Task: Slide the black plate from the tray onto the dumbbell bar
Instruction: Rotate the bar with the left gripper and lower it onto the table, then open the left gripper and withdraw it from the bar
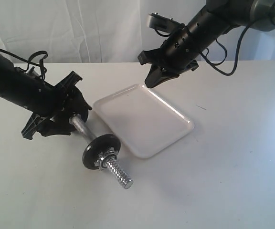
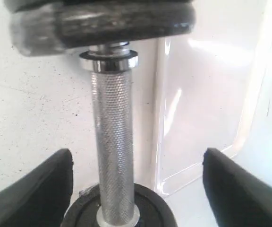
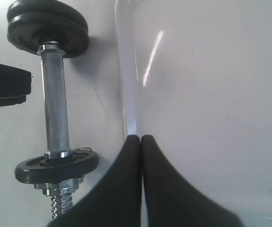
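The black plate [image 1: 100, 150] sits on the dumbbell bar [image 1: 82, 129] just inside a nut, near the bar's threaded end that points at the table's front; the right wrist view shows the plate [image 3: 55, 166] on the bar [image 3: 55, 101]. The white tray [image 1: 142, 119] holds nothing. My left gripper [image 1: 68, 117] is open, its fingers wide on either side of the knurled bar [image 2: 111, 142] without touching it. My right gripper [image 1: 153, 82] hangs shut and empty above the tray's far corner; its tips [image 3: 140, 138] show over the tray's rim [image 3: 124, 85].
Two stacked black discs [image 3: 47, 23] sit on the bar's other end, by my left gripper. A black disc [image 2: 117, 210] lies at the bar's base between the left fingers. The tray [image 2: 207, 94] lies right beside the bar. White table all round, white curtain behind.
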Motion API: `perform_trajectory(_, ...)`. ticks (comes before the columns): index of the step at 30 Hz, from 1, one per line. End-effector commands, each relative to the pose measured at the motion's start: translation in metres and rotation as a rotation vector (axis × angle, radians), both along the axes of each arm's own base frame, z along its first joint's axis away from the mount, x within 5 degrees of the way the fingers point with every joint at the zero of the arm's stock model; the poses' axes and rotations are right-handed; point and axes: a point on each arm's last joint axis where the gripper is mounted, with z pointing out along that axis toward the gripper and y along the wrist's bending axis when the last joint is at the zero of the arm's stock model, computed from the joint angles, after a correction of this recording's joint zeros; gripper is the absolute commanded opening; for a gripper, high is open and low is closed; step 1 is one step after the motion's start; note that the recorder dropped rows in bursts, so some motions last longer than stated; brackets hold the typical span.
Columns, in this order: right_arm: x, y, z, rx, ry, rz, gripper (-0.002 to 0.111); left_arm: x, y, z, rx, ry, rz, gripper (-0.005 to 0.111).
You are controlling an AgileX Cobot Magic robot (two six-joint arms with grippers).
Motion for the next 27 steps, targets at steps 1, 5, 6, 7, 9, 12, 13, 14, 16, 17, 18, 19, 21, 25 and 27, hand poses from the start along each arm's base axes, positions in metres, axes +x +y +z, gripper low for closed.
perform_trajectory(1, -0.001, -0.001, 0.002, -0.002, 0.005, 0.003, 0.000, -0.003, -0.002, -0.001, -0.012, 0.034, -0.019, 0.078)
perform_trajectory(5, -0.002, -0.001, 0.008, 0.000, -0.014, -0.001, 0.000, -0.003, -0.002, -0.006, 0.000, 0.052, -0.031, 0.077)
perform_trajectory(6, -0.003, -0.002, 0.012, -0.002, -0.028, -0.003, 0.000, -0.003, -0.002, -0.006, 0.002, 0.052, -0.027, 0.075)
perform_trajectory(7, -0.004, -0.003, 0.015, -0.003, -0.038, -0.003, 0.000, -0.003, -0.001, -0.006, 0.009, 0.054, -0.027, 0.070)
perform_trajectory(9, -0.004, -0.006, 0.021, -0.007, -0.060, -0.010, 0.000, -0.003, 0.000, -0.007, 0.029, 0.050, -0.035, 0.058)
perform_trajectory(12, -0.007, -0.009, 0.030, -0.037, -0.093, -0.005, 0.000, -0.003, 0.001, -0.008, 0.054, 0.044, -0.050, 0.041)
perform_trajectory(13, -0.008, -0.010, 0.032, -0.045, -0.101, -0.004, 0.000, -0.003, 0.001, -0.008, 0.056, 0.043, -0.052, 0.035)
perform_trajectory(14, -0.008, -0.011, 0.032, -0.053, -0.105, -0.003, 0.000, -0.003, 0.001, -0.008, 0.056, 0.043, -0.052, 0.028)
perform_trajectory(16, -0.009, -0.012, 0.034, -0.062, -0.113, -0.001, 0.000, -0.003, 0.001, -0.008, 0.060, 0.041, -0.056, 0.007)
perform_trajectory(17, -0.009, -0.012, 0.035, -0.061, -0.115, -0.004, 0.000, -0.003, 0.002, -0.009, 0.069, 0.034, -0.062, 0.000)
perform_trajectory(18, -0.009, -0.012, 0.035, -0.061, -0.114, -0.006, 0.000, -0.003, 0.002, -0.009, 0.075, 0.028, -0.068, 0.000)
perform_trajectory(19, -0.009, -0.012, 0.035, -0.059, -0.113, -0.009, 0.000, -0.003, 0.002, -0.009, 0.078, 0.025, -0.073, 0.000)
perform_trajectory(21, -0.009, -0.012, 0.035, -0.059, -0.113, -0.009, 0.000, -0.003, 0.003, -0.009, 0.086, 0.018, -0.084, 0.000)
perform_trajectory(25, -0.009, -0.014, 0.035, -0.084, -0.109, -0.024, 0.000, -0.003, 0.005, -0.009, 0.126, -0.011, -0.123, 0.000)
perform_trajectory(27, -0.009, -0.019, 0.038, -0.135, -0.136, -0.030, 0.000, -0.004, 0.009, -0.005, 0.184, -0.075, -0.186, 0.000)
